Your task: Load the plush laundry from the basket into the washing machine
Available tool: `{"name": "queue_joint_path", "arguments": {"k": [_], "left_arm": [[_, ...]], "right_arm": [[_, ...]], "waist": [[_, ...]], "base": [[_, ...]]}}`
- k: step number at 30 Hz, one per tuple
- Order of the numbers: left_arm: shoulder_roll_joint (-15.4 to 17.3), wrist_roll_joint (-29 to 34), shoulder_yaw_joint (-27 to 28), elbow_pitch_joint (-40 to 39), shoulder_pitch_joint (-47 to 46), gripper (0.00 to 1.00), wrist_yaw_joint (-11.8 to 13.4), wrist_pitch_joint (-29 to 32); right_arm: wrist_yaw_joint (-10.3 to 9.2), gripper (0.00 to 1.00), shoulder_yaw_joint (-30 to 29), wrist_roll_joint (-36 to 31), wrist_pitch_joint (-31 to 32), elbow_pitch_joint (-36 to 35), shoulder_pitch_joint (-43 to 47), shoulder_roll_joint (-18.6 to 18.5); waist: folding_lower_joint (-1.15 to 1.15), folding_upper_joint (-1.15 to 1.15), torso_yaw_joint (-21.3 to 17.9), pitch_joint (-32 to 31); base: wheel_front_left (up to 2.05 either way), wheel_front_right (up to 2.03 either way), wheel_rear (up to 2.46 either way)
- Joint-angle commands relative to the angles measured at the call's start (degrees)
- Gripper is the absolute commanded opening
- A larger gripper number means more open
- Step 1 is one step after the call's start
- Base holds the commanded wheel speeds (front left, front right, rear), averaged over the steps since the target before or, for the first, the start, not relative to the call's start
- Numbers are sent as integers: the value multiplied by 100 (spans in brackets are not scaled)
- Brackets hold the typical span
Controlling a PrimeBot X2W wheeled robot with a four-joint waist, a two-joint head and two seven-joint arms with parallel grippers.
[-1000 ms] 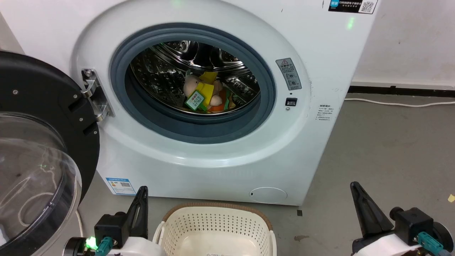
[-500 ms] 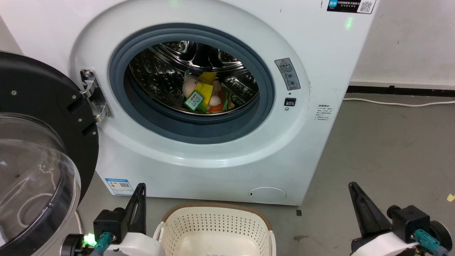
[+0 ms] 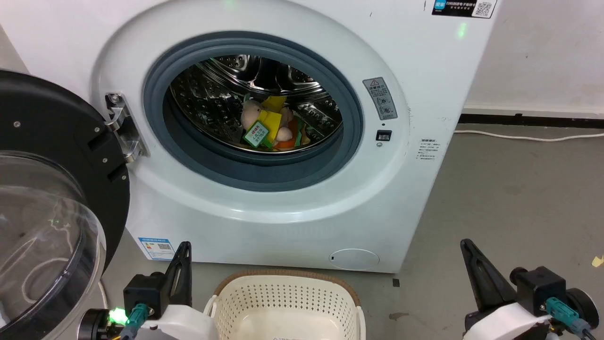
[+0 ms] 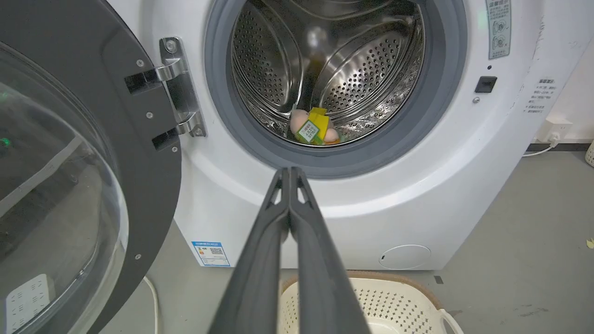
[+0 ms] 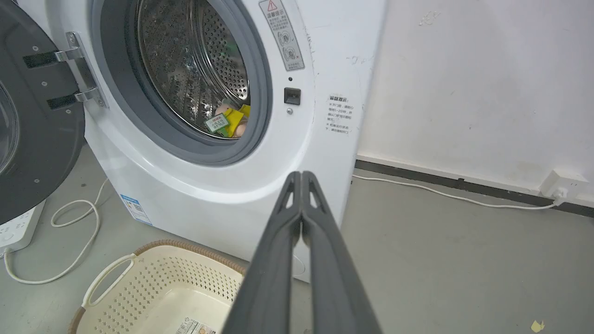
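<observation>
in the washing machine (image 3: 283,222), the plush laundry (image 3: 268,126): beige, yellow, orange, green-white tag; left pincer (image 4: 288,172), right pincer (image 5: 301,175) closed, empty.

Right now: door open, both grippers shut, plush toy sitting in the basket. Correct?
No: the head view shows the plush toy in the drum, not the basket. The door is open; left gripper and right gripper are shut.
</observation>
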Motion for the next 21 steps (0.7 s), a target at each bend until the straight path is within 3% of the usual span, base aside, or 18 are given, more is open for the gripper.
{"name": "queue_joint_path", "arguments": {"k": [1, 21], "left_arm": [[-24, 56, 44, -41, -72, 0, -28, 27], [-152, 276, 235, -112, -108, 0, -113, 249]], "right_arm": [[-4, 0, 7, -49, 33, -14, -82, -7], [-5, 0, 23, -127, 256, -17, -155, -8]], "waist": [[0, 0, -2, 0], [0, 0, -28, -6]], "base": [[0, 0, 0], [0, 0, 0]]}}
